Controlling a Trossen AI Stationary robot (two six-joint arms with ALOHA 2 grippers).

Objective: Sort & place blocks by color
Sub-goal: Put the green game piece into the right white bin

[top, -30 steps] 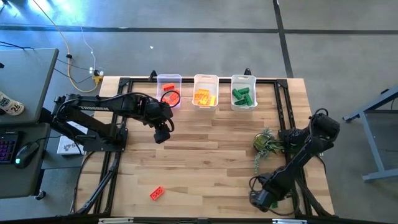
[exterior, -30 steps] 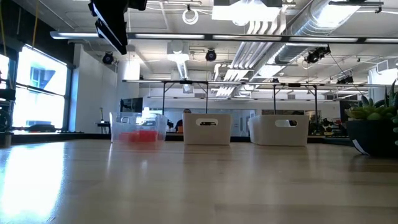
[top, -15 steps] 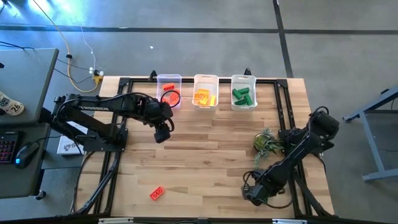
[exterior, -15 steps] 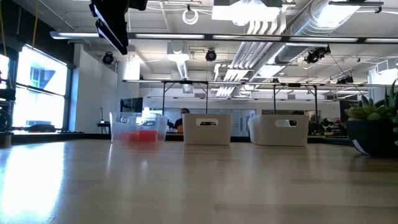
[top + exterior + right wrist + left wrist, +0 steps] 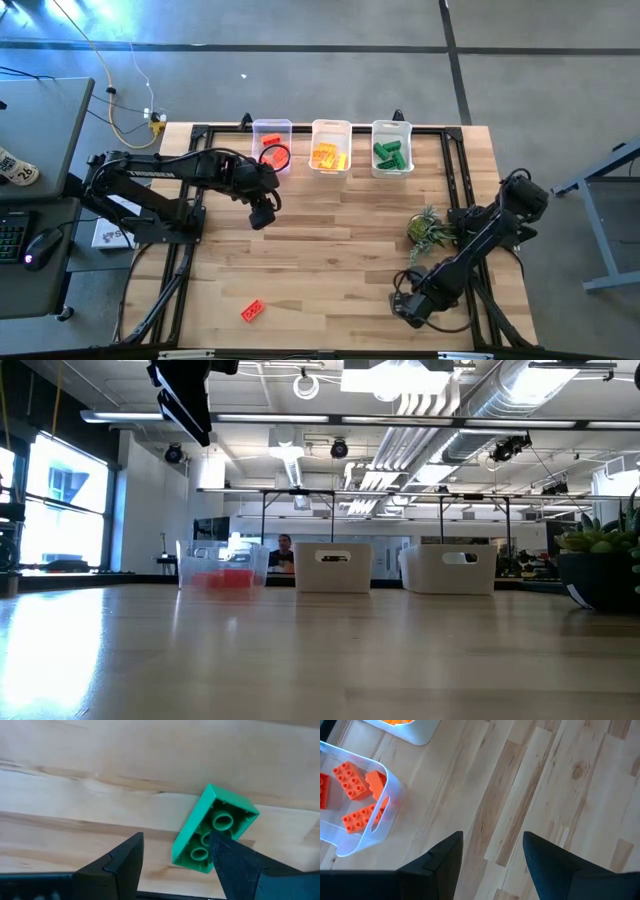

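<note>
1. Right hand (image 5: 172, 865) low over the desk (image 5: 340, 250) near its front edge, fingers apart and clamped on nothing.
2. Green block (image 5: 214, 830) lying hollow underside up on the wood just ahead of the right hand, tilted across the grain, one end close against one finger; contact cannot be told.
3. Left hand (image 5: 492, 862) raised above the desk, fingers spread, bare wood between them, nothing gripped.
4. Red blocks (image 5: 357, 792) inside a clear bin (image 5: 377, 827) ahead of the left hand and off to one side, near but apart from it.
5. Orange blocks (image 5: 328, 156) in the middle bin (image 5: 331, 126), a corner of it also showing past the left hand in the wrist view.
6. More green blocks (image 5: 390, 155) in the third bin (image 5: 392, 126), well apart from both hands.
7. Single red block (image 5: 253, 311) loose on the desk near the front edge, on the left hand's side, well apart from both hands.
8. Plant sprig (image 5: 428, 229) on the desk beside the right arm.
</note>
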